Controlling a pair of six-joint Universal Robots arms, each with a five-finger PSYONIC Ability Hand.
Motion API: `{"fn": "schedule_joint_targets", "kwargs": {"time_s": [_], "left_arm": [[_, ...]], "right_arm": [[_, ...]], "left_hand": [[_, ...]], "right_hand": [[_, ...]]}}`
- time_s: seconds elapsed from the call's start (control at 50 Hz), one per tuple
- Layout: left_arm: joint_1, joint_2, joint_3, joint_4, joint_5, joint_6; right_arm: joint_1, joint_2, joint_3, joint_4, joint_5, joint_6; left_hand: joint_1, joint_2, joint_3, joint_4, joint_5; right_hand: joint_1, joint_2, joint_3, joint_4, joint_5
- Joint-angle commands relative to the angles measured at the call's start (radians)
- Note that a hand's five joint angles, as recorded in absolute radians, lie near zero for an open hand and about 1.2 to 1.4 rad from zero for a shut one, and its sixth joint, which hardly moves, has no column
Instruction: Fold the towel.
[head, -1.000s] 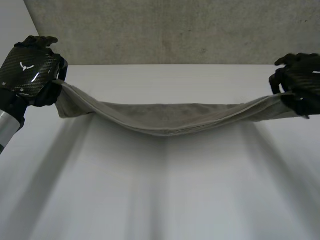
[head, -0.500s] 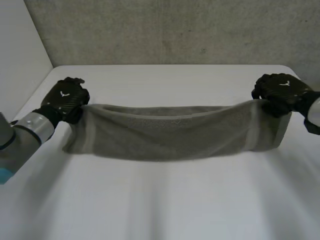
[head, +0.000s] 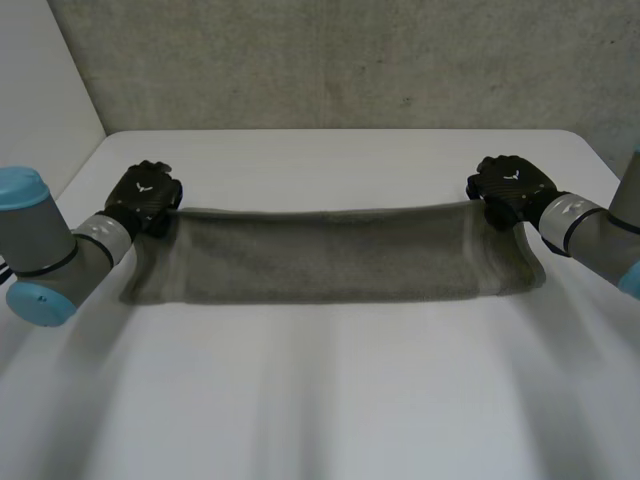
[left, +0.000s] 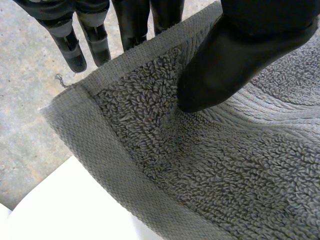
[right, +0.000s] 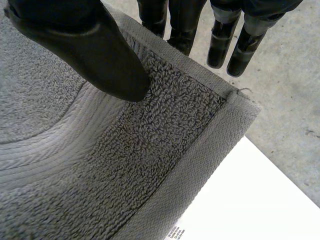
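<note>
The towel (head: 320, 255) is pinched at its far corners by the left robot hand (head: 145, 195) and right robot hand (head: 512, 187), so that (seemingly) it is laid taut across the desk (head: 320, 400).

The grey towel (head: 320, 255) is stretching from side to side across the white table (head: 320, 400), barring the middle. The left hand (head: 145, 195) and right hand (head: 510, 185) are pinching its far corners and taking up that room. The wide near part of the table is lying open, and a narrower bare strip is running between the towel and the concrete wall (head: 330, 60) behind.
</note>
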Motion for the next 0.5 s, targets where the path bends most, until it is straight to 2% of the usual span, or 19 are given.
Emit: {"fn": "schedule_joint_targets", "kwargs": {"time_s": [0.02, 0.04, 0.06, 0.08, 0.1, 0.12, 0.16, 0.24, 0.5], "left_arm": [[-0.018, -0.016, 0.008, 0.003, -0.008, 0.000], [-0.021, -0.018, 0.008, 0.005, -0.017, 0.000], [-0.021, -0.018, 0.008, 0.005, -0.017, 0.000], [-0.021, -0.021, 0.008, 0.006, -0.030, 0.002], [-0.021, -0.021, 0.008, 0.006, -0.031, 0.002], [-0.021, -0.023, 0.010, 0.006, -0.046, 0.002], [-0.021, -0.021, 0.008, 0.008, -0.061, 0.002], [-0.023, -0.010, 0.005, 0.008, -0.089, 0.005], [-0.021, 0.117, -0.067, 0.005, -0.115, 0.046]], "right_arm": [[0.007, 0.018, 0.002, -0.038, 0.033, 0.000], [0.007, 0.021, 0.005, -0.043, 0.044, 0.000], [0.007, 0.021, 0.005, -0.043, 0.044, 0.000], [0.007, 0.023, 0.005, -0.046, 0.056, 0.000], [0.007, 0.023, 0.007, -0.048, 0.065, 0.000], [0.007, 0.023, 0.007, -0.048, 0.066, 0.000], [0.007, 0.022, 0.013, -0.054, 0.081, -0.002], [0.007, 0.009, 0.025, -0.055, 0.096, -0.002], [0.002, -0.201, 0.185, -0.080, 0.136, 0.008]], "left_hand": [[-0.050, -0.101, -0.058, -0.066, -0.075], [-0.400, -0.451, -0.058, -0.066, -0.425], [-0.404, -0.455, -0.058, -0.066, -0.429], [-0.662, -0.714, -0.058, -0.066, -0.688], [-0.665, -0.716, -0.058, -0.066, -0.690], [-0.726, -0.777, -0.058, -0.066, -0.751], [-0.776, -0.828, -0.058, -0.066, -0.802], [-0.973, -1.024, -0.058, -0.066, -0.998], [-1.055, -1.107, -0.058, -0.066, -1.080]], "right_hand": [[-0.354, -0.335, -0.053, -0.076, -0.361], [-0.572, -0.553, -0.053, -0.076, -0.579], [-0.574, -0.556, -0.053, -0.076, -0.581], [-0.708, -0.689, -0.053, -0.076, -0.715], [-0.823, -0.804, -0.053, -0.076, -0.829], [-0.824, -0.805, -0.053, -0.076, -0.831], [-1.160, -1.141, -0.053, -0.076, -1.167], [-1.160, -1.141, -0.053, -0.076, -1.167], [-1.160, -1.141, -0.053, -0.076, -1.167]]}}
